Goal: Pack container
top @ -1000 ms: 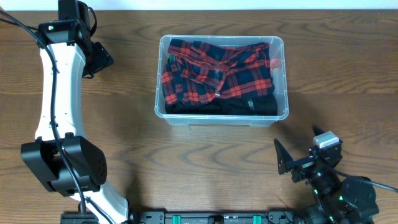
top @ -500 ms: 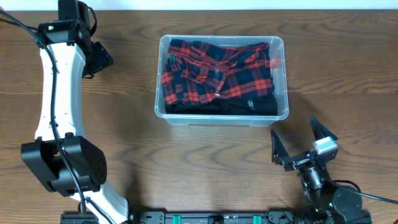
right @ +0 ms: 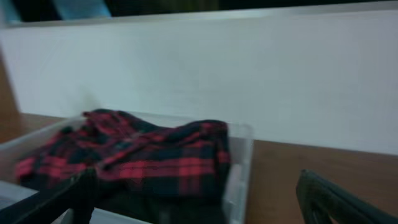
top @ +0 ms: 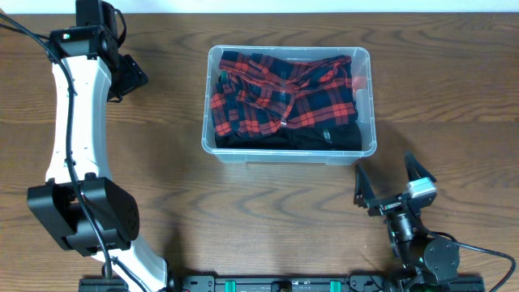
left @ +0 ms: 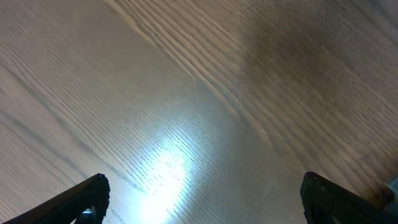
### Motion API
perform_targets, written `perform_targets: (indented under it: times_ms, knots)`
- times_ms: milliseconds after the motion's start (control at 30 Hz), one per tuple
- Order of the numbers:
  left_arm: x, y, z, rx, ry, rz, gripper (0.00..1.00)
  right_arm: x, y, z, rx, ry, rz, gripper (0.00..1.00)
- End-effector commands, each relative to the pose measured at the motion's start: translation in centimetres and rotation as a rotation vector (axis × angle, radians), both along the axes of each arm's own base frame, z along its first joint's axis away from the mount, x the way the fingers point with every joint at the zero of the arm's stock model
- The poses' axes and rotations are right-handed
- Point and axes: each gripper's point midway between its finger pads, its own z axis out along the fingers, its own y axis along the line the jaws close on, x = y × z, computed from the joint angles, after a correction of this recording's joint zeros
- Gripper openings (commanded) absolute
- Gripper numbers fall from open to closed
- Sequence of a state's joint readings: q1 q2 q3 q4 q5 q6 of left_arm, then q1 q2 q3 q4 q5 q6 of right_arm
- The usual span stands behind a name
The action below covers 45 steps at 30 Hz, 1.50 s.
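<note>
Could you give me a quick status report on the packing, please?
Left gripper open, empty. Right gripper open, empty. Container holds plaid cloth. Nothing in the way.

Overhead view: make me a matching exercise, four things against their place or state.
1. container
2. plaid shirt
3. left gripper
4. right gripper

A. open, near edge, pointing toward the container
B. lying inside the container
C. open, far left, over bare table
D. mid-table, toward the far edge

Pairs: 1-D, 2-B, 3-C, 4-A
</note>
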<state>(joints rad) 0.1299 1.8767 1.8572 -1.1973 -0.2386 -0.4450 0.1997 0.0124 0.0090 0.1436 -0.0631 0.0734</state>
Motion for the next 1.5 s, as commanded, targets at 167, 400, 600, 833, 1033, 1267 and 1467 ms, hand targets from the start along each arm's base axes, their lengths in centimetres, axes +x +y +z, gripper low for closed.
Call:
perform_targets:
  times_ms: [167, 400, 600, 833, 1033, 1267, 1467]
  knots:
    - [-0.2, 0.2, -0.4, 0.002, 0.013, 0.008, 0.98, 0.7, -2.4, -2.5, 0.007, 0.104, -0.099, 0.99]
    - [-0.2, 0.2, -0.4, 0.002, 0.013, 0.008, 0.98, 0.8, -4.2, -5.3, -0.001, 0.214, -0.173, 0.99]
    - [-0.2, 0.2, -0.4, 0.002, 0.013, 0.008, 0.98, 0.8, -4.3, -5.2, 0.000, 0.211, -0.179, 0.99]
    - [-0.2, 0.2, -0.4, 0.002, 0.013, 0.008, 0.98, 0.8, -4.3, -5.2, 0.000, 0.212, -0.179, 0.99]
    - [-0.2, 0.2, -0.4, 0.002, 0.013, 0.008, 0.98, 0.8, -4.3, -5.2, 0.000, 0.212, -0.179, 0.99]
    - [-0.2, 0.2, -0.4, 0.003, 0.013, 0.008, 0.98, 0.8, -4.3, -5.2, 0.000, 0.212, -0.179, 0.99]
    - [-0.2, 0.2, -0.4, 0.002, 0.013, 0.008, 0.98, 0.8, -4.3, -5.2, 0.000, 0.212, -0.179, 0.99]
